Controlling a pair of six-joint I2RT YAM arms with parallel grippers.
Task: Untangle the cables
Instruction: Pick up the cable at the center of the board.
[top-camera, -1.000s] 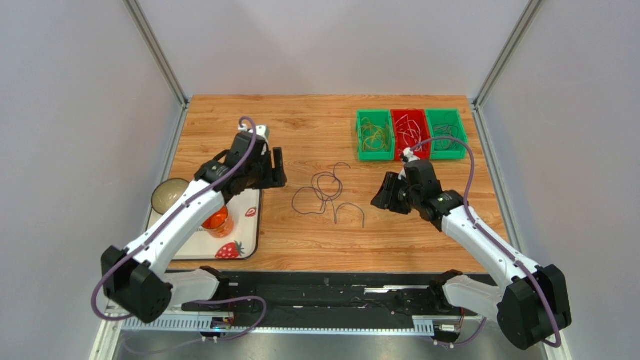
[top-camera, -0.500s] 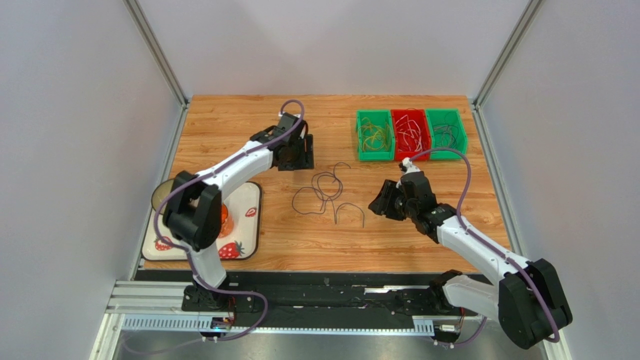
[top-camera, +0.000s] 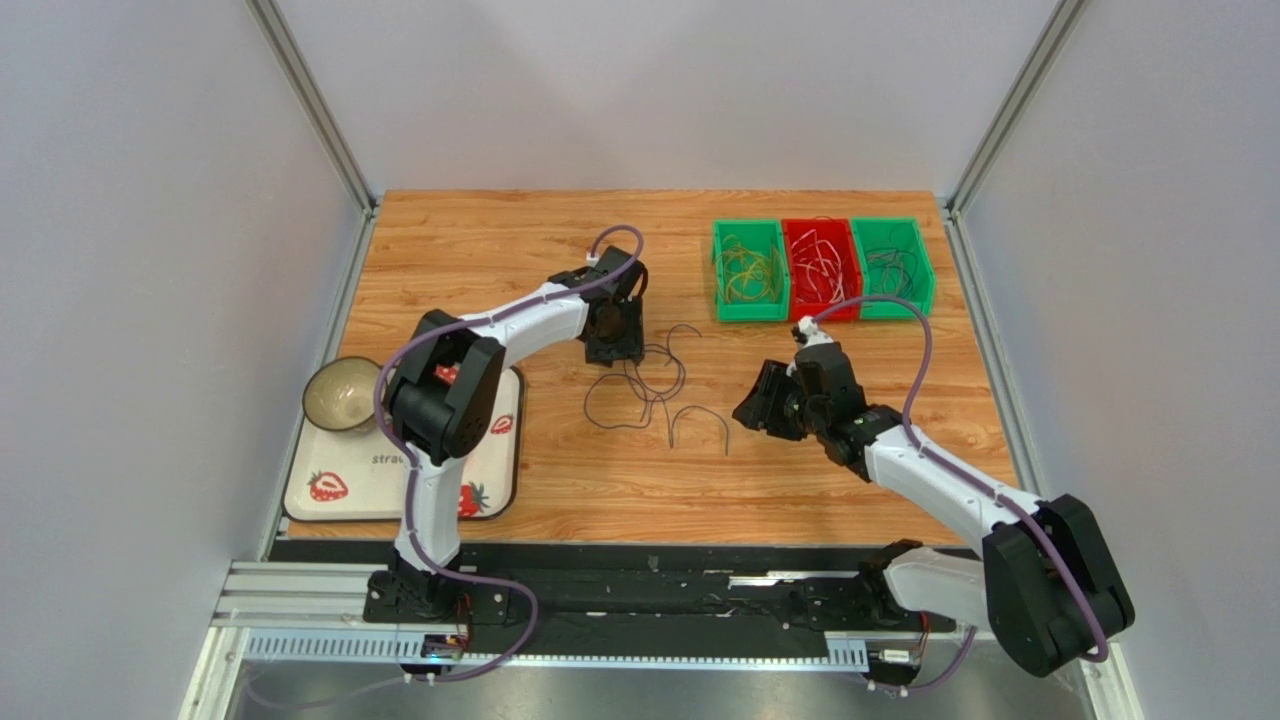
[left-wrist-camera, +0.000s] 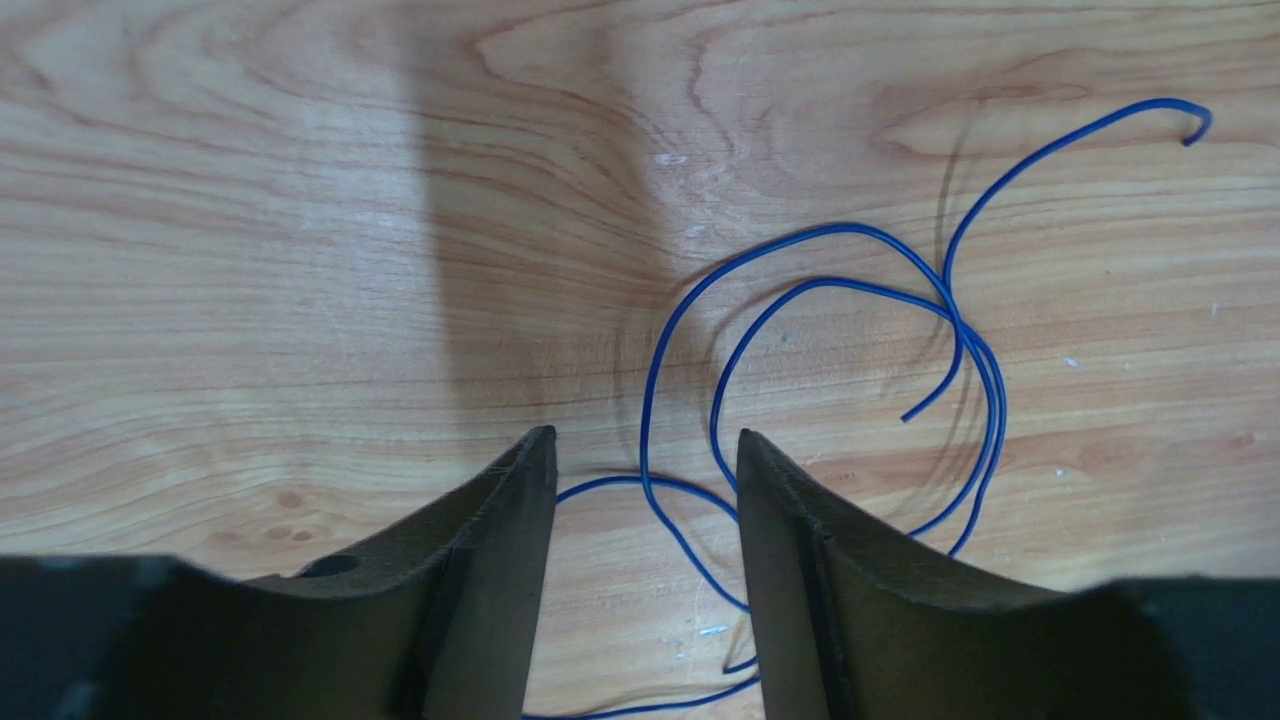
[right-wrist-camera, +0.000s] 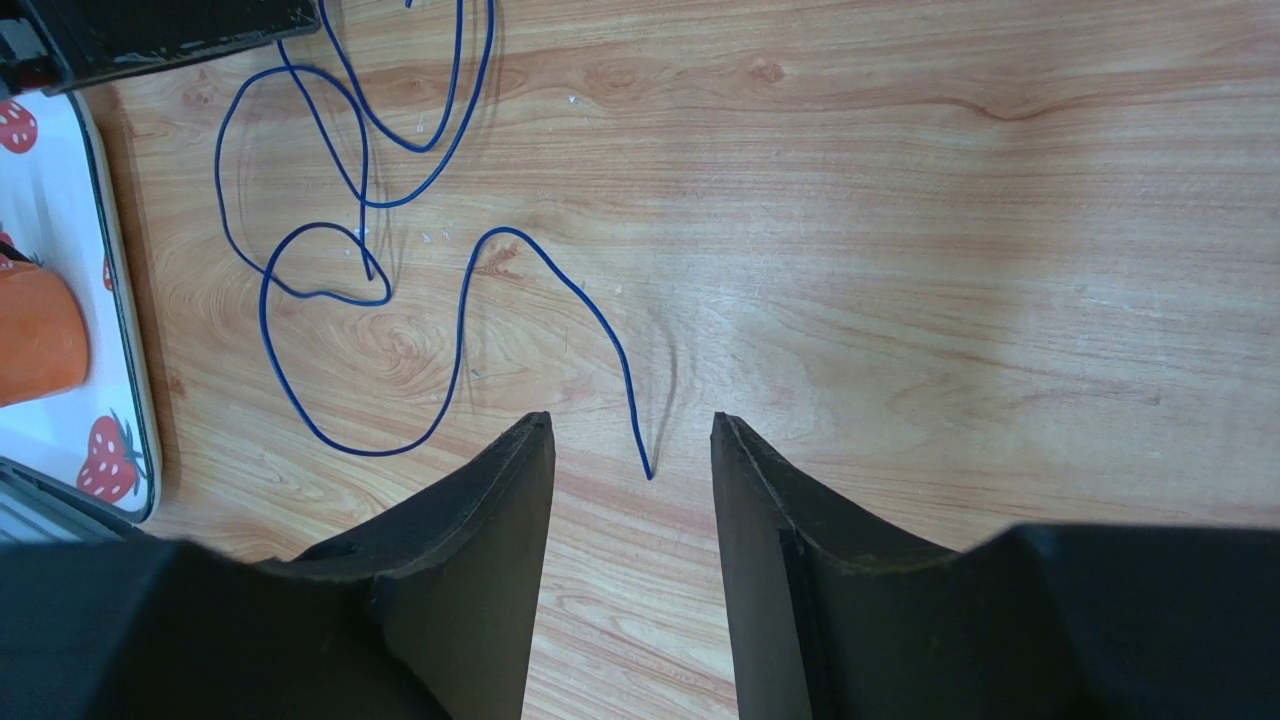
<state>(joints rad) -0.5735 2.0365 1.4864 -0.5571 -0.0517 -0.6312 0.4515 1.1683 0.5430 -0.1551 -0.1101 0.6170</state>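
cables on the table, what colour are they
The cables are blue, clearest in the left wrist view.

Diffuse overhead light is reaching the table (top-camera: 451, 225) evenly. Ahead of the left gripper (left-wrist-camera: 643, 443), a broad soft shadow is darkening the wood; the cables (left-wrist-camera: 645, 393) are casting faint shadows alongside. Wrist views are rendering sharp, their fingers (right-wrist-camera: 481, 570) almost black.

Lab cell: grey panels (top-camera: 150, 225), aluminium frame (top-camera: 310, 98)
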